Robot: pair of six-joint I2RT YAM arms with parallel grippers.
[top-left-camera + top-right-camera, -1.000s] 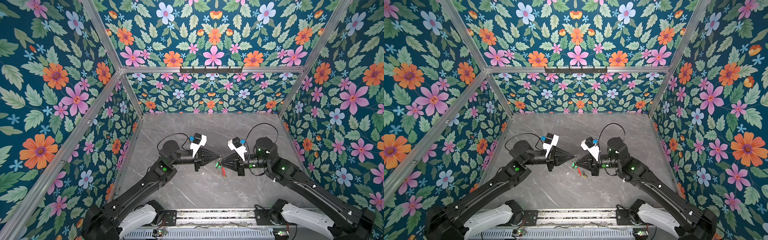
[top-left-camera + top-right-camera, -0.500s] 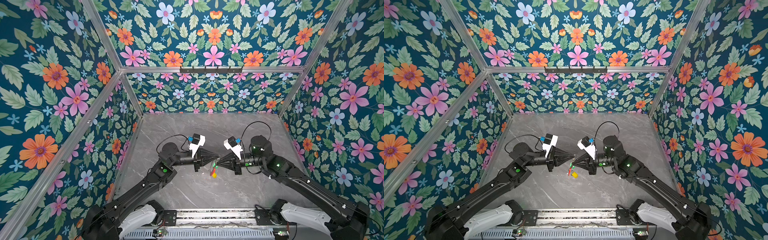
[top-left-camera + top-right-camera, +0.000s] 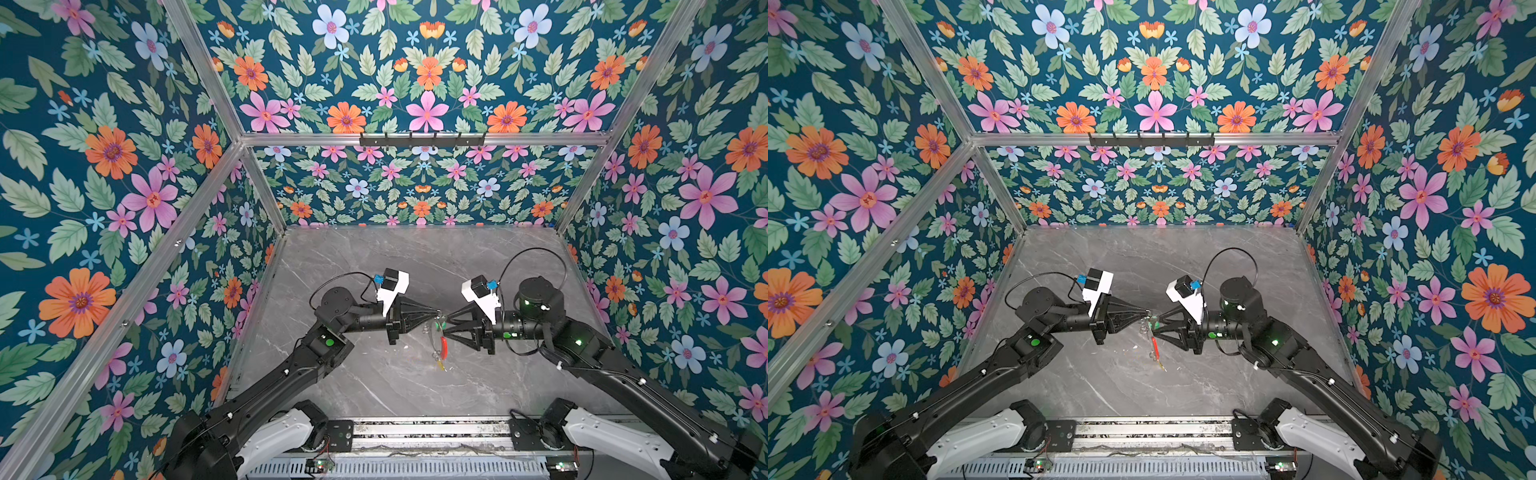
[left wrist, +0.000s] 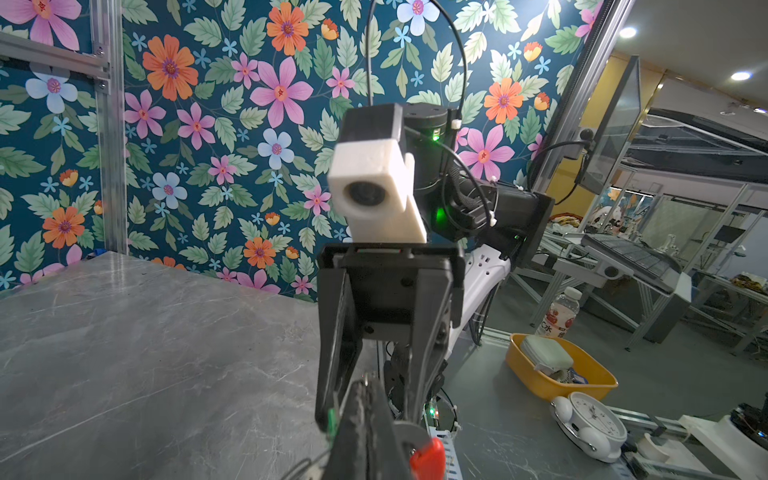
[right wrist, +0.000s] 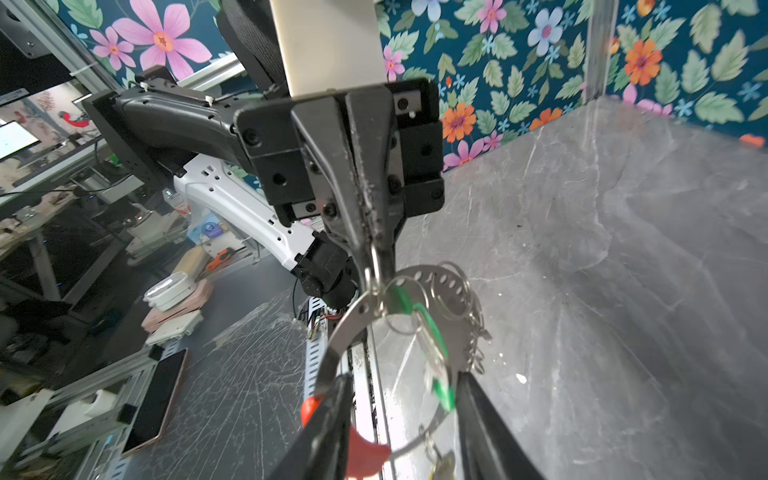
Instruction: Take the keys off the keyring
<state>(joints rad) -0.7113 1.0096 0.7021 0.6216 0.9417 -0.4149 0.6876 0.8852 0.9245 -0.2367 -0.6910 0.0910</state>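
Over the middle of the grey marble table [image 3: 353,266], both top views show the left tool [image 3: 436,312] closed on the top of the keyring [image 3: 443,343]. The loop hangs beneath it, apparently clear of the surface. Its red sleeve [image 3: 1154,345] runs down one side and the yellow key [image 3: 439,365] dangles lowest. The right tool [image 3: 447,327] meets the left tip to tip, jaws parted.

From the left wrist, the right tool appears head-on, its two fingers [image 4: 332,357] standing apart on either side of the left tool's closed tip. The red sleeve sits at the frame's edge.

From the right wrist, the left tool pinches the keyring where its flat, perforated metal band carries small silver rings [image 5: 451,291]. The green key [image 5: 441,388] hangs inside the loop, between the right tool's spread fingers. They straddle the ring without closing on it. The yellow key is a blur below.
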